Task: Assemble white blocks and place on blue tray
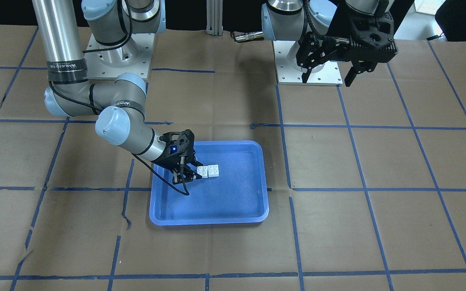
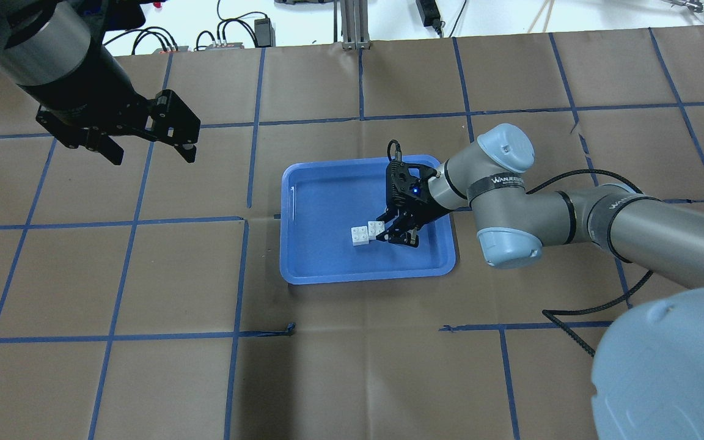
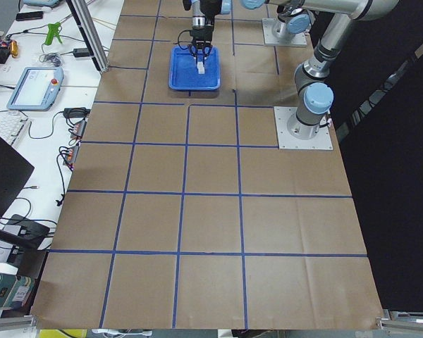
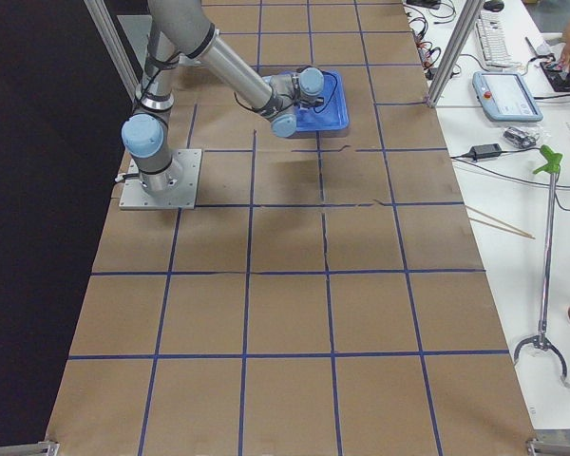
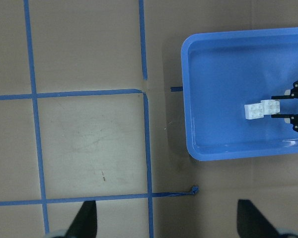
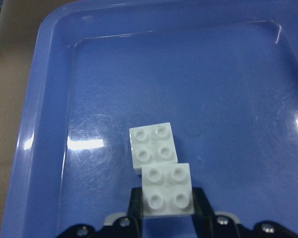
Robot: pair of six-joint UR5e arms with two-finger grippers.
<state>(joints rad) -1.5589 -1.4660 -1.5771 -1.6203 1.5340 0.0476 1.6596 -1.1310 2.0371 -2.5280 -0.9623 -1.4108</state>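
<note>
Blue plastic fills the right wrist view, where the blue tray (image 2: 327, 201) is cut off at the edges. The lower sides of the nearer brick are masked by the black fingers (image 6: 135, 201). Whether the two bricks are locked together cannot be confirmed; the nearer one overlaps a corner of the farther.

The white blocks (image 2: 367, 232) rest on the tray floor, studs up. Their long axis runs roughly along the tray's long side, slightly skewed. In both side views they are too small to assess.

The right gripper (image 2: 387, 231) is clamped on the nearer brick, one finger against each side. The left gripper (image 2: 151, 150) hangs spread and empty above the brown paper (image 2: 144, 275), well apart from the tray.
</note>
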